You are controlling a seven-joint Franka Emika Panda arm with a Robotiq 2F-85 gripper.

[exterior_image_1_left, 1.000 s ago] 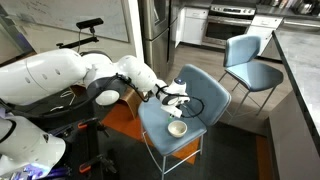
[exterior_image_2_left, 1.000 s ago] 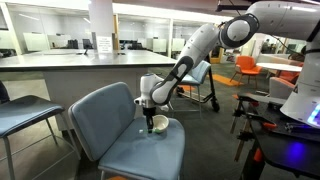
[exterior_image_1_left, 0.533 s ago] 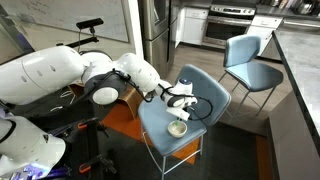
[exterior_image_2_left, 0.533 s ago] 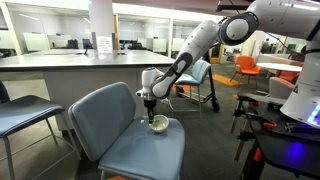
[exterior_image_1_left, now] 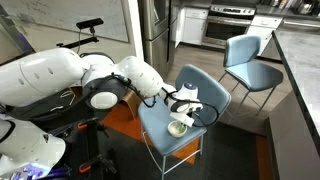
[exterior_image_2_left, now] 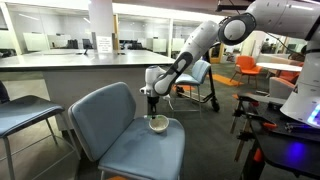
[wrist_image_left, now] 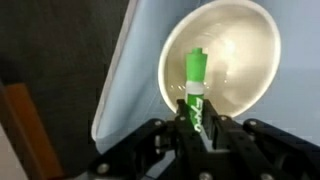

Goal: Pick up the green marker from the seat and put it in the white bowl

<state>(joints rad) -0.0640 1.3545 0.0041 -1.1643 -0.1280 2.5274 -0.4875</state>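
My gripper (wrist_image_left: 197,122) is shut on the green marker (wrist_image_left: 195,82), which sticks out straight over the white bowl (wrist_image_left: 235,45) in the wrist view. The bowl sits on the blue-grey seat (exterior_image_1_left: 160,125) near its front edge, also visible in both exterior views (exterior_image_1_left: 177,128) (exterior_image_2_left: 158,124). In the exterior views the gripper (exterior_image_1_left: 183,108) (exterior_image_2_left: 152,97) hangs just above the bowl. The marker is too small to make out there.
A second blue-grey chair (exterior_image_1_left: 250,62) stands further back. The seat's curved back (exterior_image_2_left: 100,115) rises beside the bowl. The seat's edge (wrist_image_left: 115,75) drops to dark floor. A counter (exterior_image_2_left: 70,62) runs behind the chair.
My gripper has moved along the seat with the marker and now hangs over the bowl instead of beside it. The bowl has not moved.
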